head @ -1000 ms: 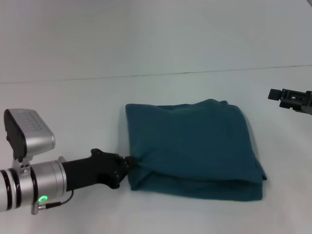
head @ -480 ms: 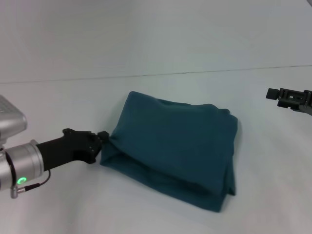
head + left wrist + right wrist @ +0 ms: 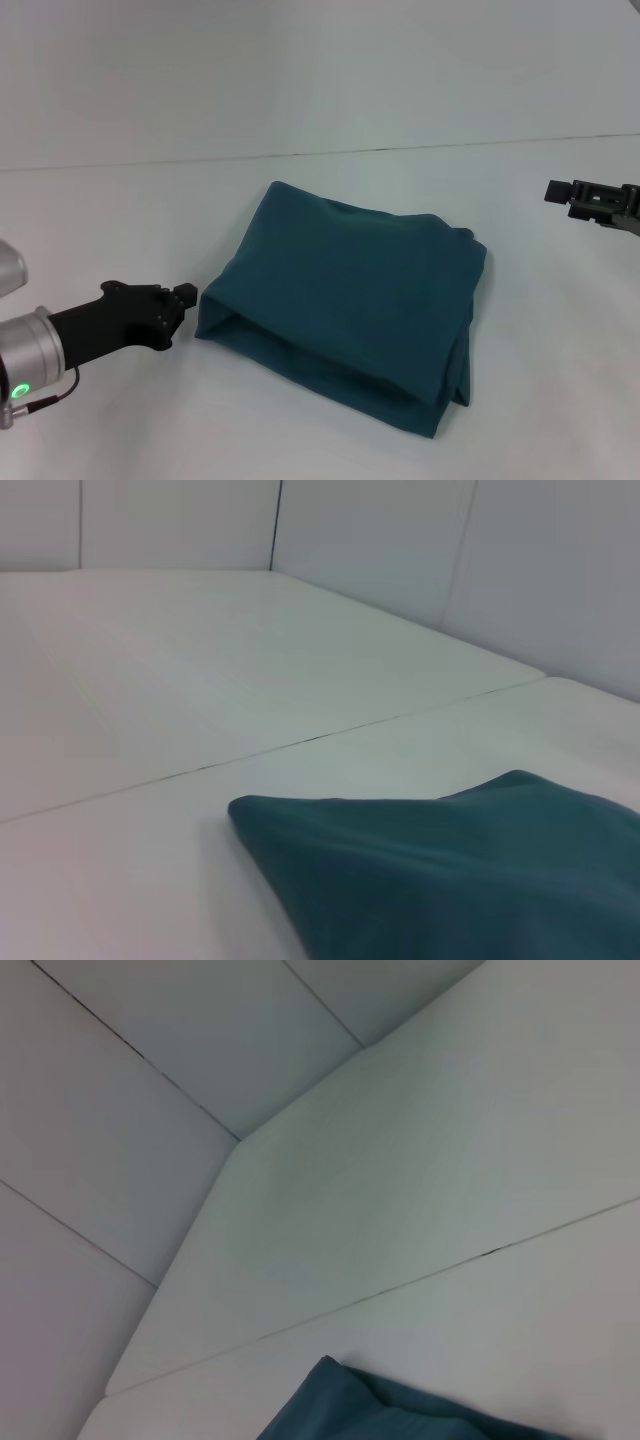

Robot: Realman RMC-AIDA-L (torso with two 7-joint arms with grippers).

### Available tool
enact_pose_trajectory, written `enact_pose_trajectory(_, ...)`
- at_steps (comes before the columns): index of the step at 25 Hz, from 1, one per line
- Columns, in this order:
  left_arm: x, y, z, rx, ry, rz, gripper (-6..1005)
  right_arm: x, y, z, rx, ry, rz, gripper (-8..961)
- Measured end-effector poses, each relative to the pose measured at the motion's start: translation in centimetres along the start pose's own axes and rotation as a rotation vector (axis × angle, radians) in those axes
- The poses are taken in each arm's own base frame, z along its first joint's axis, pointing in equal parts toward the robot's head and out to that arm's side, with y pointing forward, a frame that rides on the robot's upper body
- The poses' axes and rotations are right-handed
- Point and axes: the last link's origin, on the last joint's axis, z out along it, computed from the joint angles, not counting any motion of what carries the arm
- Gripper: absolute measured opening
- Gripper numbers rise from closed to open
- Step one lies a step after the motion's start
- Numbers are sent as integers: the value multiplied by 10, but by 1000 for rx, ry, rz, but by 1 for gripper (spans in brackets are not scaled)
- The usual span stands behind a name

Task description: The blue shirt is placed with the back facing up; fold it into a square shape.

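On the white table (image 3: 330, 100), the blue shirt (image 3: 345, 300) lies centred, folded into a rough, slightly skewed square, plain fabric upward. Left gripper (image 3: 186, 297) sits low just beside the shirt's left corner, apart from the fabric, holding nothing; its fingers are shut. Right gripper (image 3: 553, 191) hangs well apart at the right edge, above the table; its finger state cannot be told.

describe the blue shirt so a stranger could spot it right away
On the plain white table, look near the middle, between the left gripper and the right gripper far off to the side. The blue shirt is a dark teal cloth folded into a rough square, the only coloured thing there.
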Motion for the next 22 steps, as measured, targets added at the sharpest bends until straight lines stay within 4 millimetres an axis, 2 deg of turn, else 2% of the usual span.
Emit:
enact_pose_trajectory(6,-2,2,-4,0,8,-2,0,0,1,1,-3,4,-2,796)
enact_pose_trajectory(14,-3,5,-3,-10,4,5,94,1,1,1,-5,3,1,795)
enact_pose_trajectory(22,-6,9,-1,-27,-14,23,320,1,1,0,-6,2,2,795)
